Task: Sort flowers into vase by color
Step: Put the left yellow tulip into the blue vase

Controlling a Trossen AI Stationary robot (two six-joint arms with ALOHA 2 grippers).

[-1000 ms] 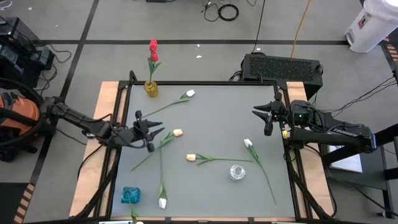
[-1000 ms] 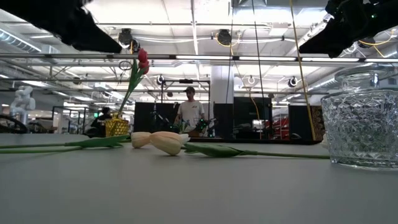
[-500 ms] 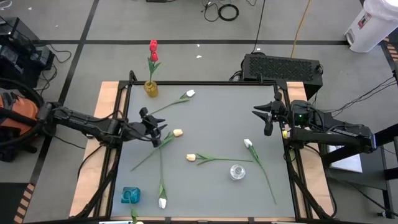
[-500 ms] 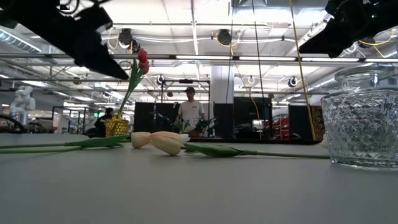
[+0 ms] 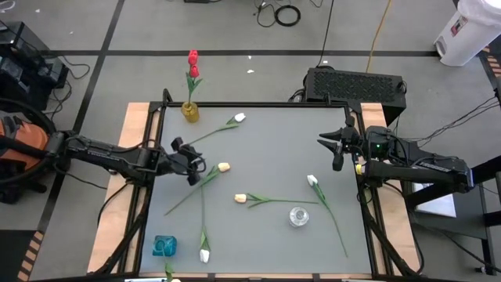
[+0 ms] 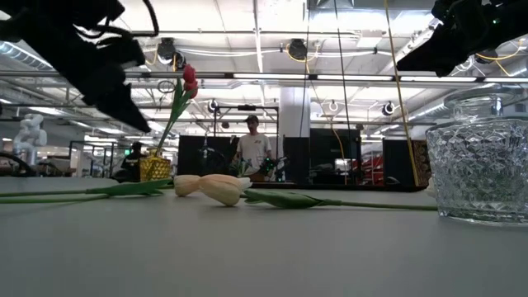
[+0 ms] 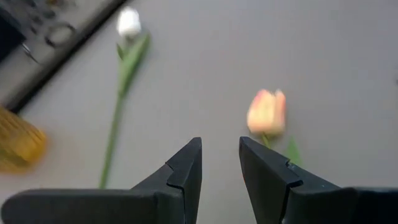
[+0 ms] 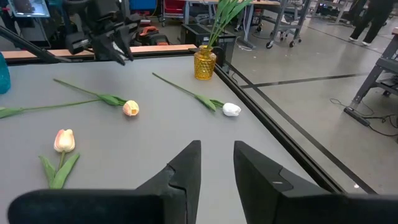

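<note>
Two red tulips (image 5: 192, 59) sit in yellow vase (image 5: 190, 112), upper left; left gripper (image 5: 196, 168), jaws apart and empty, lines up on cream tulip (image 5: 223, 167) mid-frame; right gripper (image 5: 335, 150) parked, apart.

Grey table (image 5: 266, 149) bears scattered flowers (image 5: 268, 200) and three vases (image 5: 190, 112).

From my seat, I see open grey mat at the table's middle and far right, while the yellow vase (image 5: 190, 111) blocks the far-left corner, the glass vase (image 5: 298, 216) and blue vase (image 5: 164, 246) the near side.
</note>
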